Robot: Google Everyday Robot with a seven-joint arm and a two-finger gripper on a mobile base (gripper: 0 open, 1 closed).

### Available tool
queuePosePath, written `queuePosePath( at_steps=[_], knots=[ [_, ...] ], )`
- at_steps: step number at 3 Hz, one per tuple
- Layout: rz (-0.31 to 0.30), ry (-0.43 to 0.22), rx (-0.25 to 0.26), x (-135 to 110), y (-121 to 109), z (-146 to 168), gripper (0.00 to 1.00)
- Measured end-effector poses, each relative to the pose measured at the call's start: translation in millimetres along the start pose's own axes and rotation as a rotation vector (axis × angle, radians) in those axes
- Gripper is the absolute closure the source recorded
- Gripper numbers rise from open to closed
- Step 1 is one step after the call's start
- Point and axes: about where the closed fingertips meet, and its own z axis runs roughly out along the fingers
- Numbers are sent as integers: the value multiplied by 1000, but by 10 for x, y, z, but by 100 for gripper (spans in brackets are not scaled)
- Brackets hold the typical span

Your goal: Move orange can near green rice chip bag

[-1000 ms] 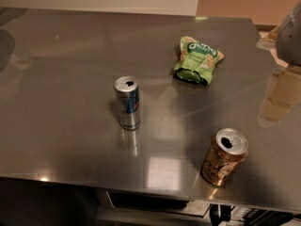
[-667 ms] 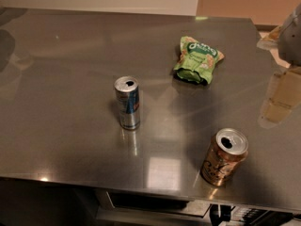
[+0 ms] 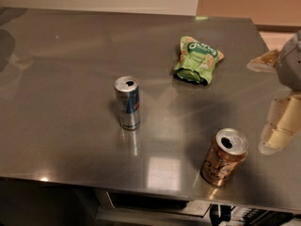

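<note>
The orange can [image 3: 224, 157] stands upright near the table's front edge, right of centre, with its silver top open. The green rice chip bag [image 3: 197, 60] lies flat further back, roughly above the can in the view and well apart from it. My gripper [image 3: 278, 128] hangs at the right edge of the view, pale and partly cut off. It is to the right of the orange can, a short gap away and not touching it. It holds nothing that I can see.
A slim silver-and-blue can [image 3: 128, 102] stands upright at mid-table, left of the orange can. The steel table [image 3: 66, 79] has its front edge just below the orange can, and a wall runs behind the table.
My gripper has come lower in the view, toward the table's front and the level of the orange can. The cans and the bag have not moved.
</note>
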Motion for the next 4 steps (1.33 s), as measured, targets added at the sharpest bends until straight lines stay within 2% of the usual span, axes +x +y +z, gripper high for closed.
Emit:
queuePosePath(
  at_steps=[2, 4],
  knots=[
    [-91, -57, -108, -44, 352, 361, 0],
    [-167, -110, -156, -181, 576, 559, 0]
  ],
)
